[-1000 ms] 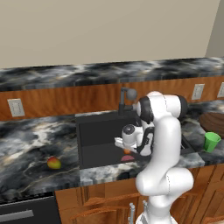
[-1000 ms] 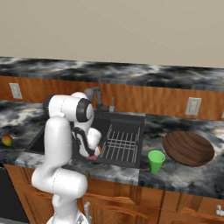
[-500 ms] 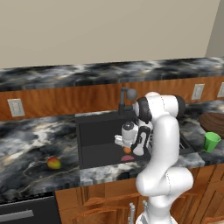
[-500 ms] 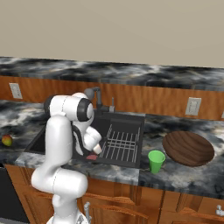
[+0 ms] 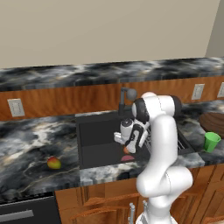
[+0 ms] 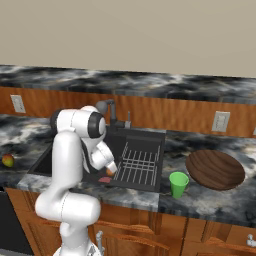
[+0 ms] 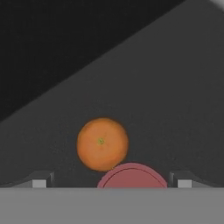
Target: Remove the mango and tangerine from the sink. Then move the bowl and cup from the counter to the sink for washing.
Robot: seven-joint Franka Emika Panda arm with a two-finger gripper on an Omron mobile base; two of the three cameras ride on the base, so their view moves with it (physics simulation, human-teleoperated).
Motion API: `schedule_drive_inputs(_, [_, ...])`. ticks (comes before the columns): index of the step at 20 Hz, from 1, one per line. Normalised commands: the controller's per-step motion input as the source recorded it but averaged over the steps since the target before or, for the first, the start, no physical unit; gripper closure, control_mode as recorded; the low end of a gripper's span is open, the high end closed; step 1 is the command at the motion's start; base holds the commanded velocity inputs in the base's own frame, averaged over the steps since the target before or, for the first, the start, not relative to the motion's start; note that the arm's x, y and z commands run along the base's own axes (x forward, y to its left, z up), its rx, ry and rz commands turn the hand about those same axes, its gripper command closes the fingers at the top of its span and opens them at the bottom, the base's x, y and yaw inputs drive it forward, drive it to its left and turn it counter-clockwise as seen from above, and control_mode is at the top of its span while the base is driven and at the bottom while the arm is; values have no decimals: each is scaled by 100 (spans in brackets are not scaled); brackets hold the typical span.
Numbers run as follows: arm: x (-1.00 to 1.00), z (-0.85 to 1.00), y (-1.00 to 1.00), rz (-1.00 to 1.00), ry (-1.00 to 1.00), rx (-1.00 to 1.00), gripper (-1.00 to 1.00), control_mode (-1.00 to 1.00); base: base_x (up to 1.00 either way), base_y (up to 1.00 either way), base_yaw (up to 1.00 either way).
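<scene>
Right now the gripper (image 7: 108,181) is reaching with fingers apart, empty, toward the tangerine (image 7: 102,144) in the sink (image 5: 94,131); closing off-centre risks squirting it away.

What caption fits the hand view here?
Open jaws of the gripper hover over the tangerine on the dark sink floor, beside a pink disc.

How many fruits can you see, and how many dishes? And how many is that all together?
Fruits: 2, the mango on the counter and the tangerine in the sink.
Dishes: 3, the wooden bowl, the green cup and the pink plate in the sink.
Total: 5.
</scene>
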Motion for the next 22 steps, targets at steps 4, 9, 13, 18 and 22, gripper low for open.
schedule_drive_inputs(4, [23,-9,0,-4,5,0,-100,-100,0,0,0])
schedule_drive_inputs(9, [23,-13,0,-4,7,0,-100,-100,0,0,0])
schedule_drive_inputs(13, [21,-14,0,-4,7,0,-100,-100,0,0,0])
schedule_drive_inputs(18, [20,-14,0,-3,5,0,-100,-100,0,0,0])
schedule_drive_inputs(22, [17,-14,0,-3,3,0,-100,-100,0,0,0])
